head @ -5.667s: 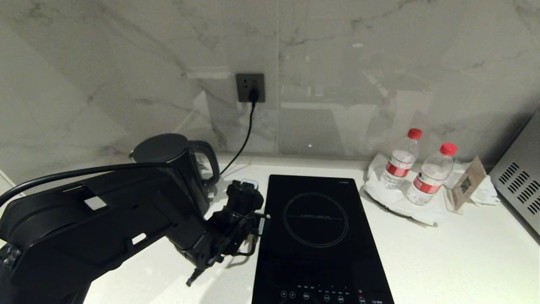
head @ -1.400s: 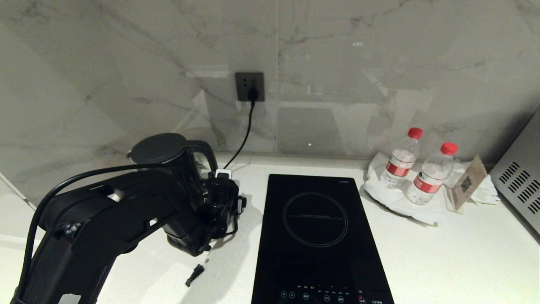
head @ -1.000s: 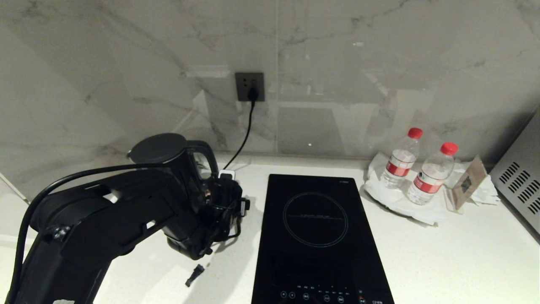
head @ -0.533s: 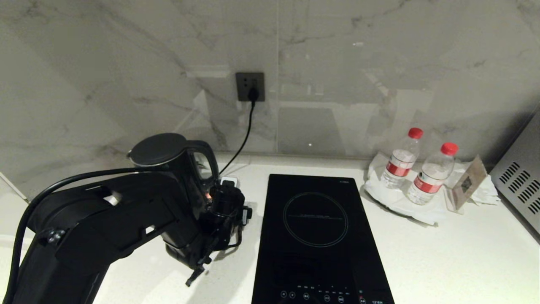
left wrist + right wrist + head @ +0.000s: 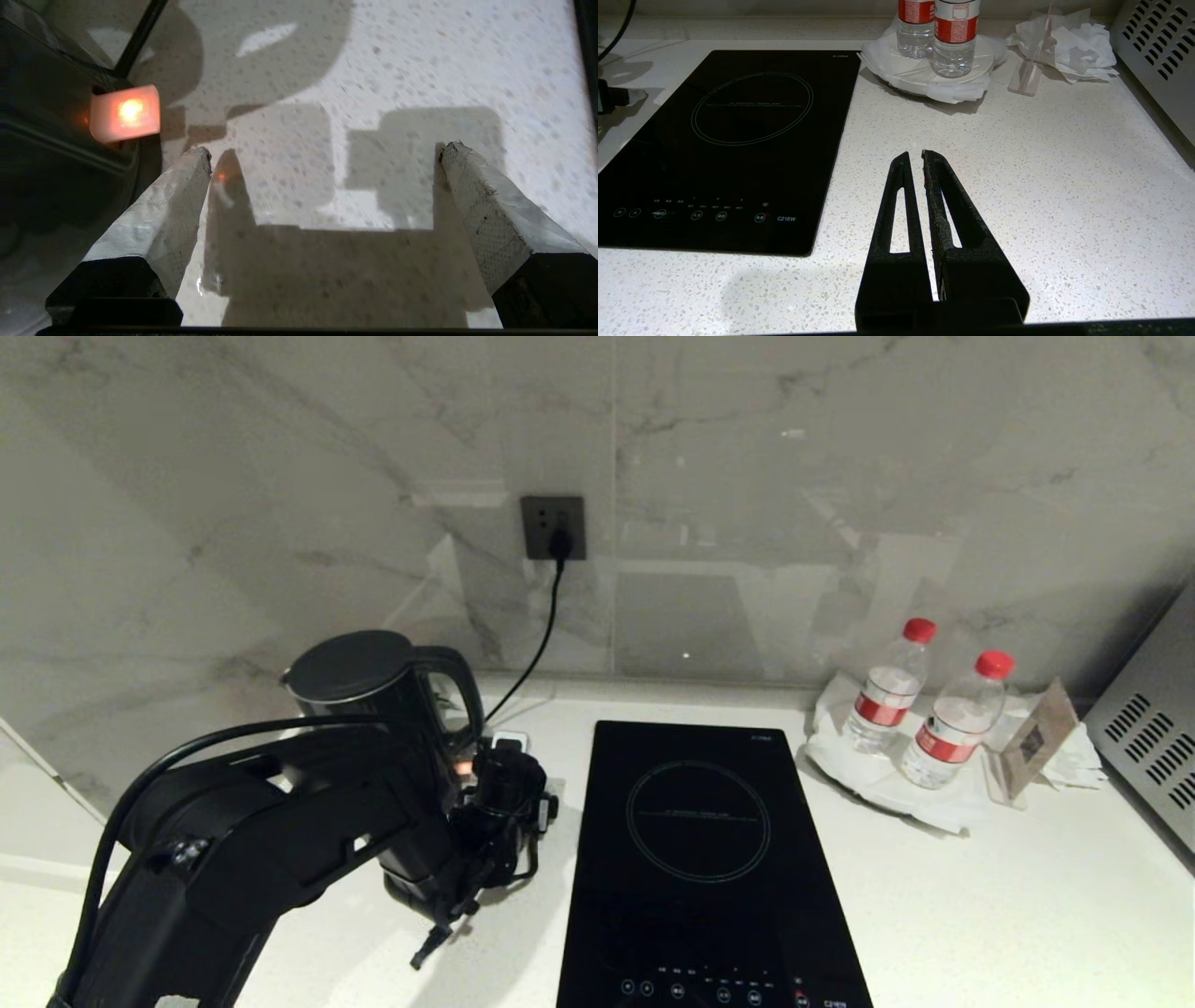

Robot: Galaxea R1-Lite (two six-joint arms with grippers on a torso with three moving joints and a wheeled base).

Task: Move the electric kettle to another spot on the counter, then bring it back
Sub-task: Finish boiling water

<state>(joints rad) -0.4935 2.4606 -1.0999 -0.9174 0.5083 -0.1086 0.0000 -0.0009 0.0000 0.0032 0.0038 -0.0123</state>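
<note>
The electric kettle [image 5: 373, 695] stands at the back left of the white speckled counter [image 5: 980, 896], its loop handle toward the cooktop. My left gripper [image 5: 487, 756] hangs low beside the handle side of the kettle. In the left wrist view this gripper [image 5: 322, 151] is open wide, with only bare counter [image 5: 373, 70] between its white fingers [image 5: 163, 210]. The kettle's dark lower body [image 5: 46, 154] and a glowing orange switch [image 5: 125, 113] lie just outside one finger. My right gripper [image 5: 913, 156] is shut and empty above the counter, to the right of the cooktop.
A black glass cooktop [image 5: 700, 859] lies right of the kettle. A black cord [image 5: 541, 635] runs up to a wall socket [image 5: 554, 527]. Two water bottles [image 5: 882, 695] on a white plate, crumpled paper and a vented metal appliance [image 5: 1148, 756] are at the right. A small black piece [image 5: 429, 947] lies near the front.
The left gripper has come from the cooktop's edge to the kettle's handle side, drifting only slightly over the last second. The kettle has stayed in place.
</note>
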